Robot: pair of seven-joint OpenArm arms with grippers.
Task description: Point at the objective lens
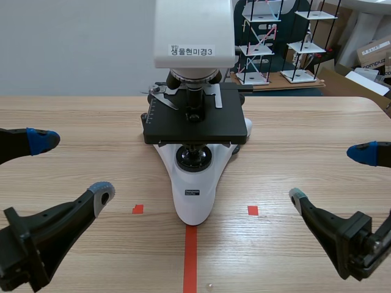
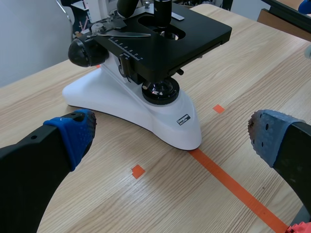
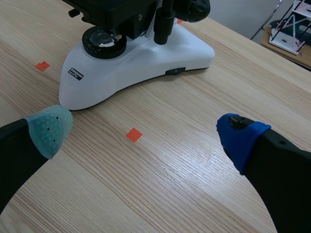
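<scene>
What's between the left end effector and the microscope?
Only bare table and a small tape square lie between the left end effector and microscope, as the scene view shows.

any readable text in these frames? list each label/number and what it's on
"생물현미경3": white sticker on the microscope head; the tiny line above it is too small to read.
"compu": cardboard box behind the table, with the word cut off at the picture's edge.
Black plate on the white base: white print, too small to read.
Scale on the stage: tick marks show, numbers not legible.
</scene>
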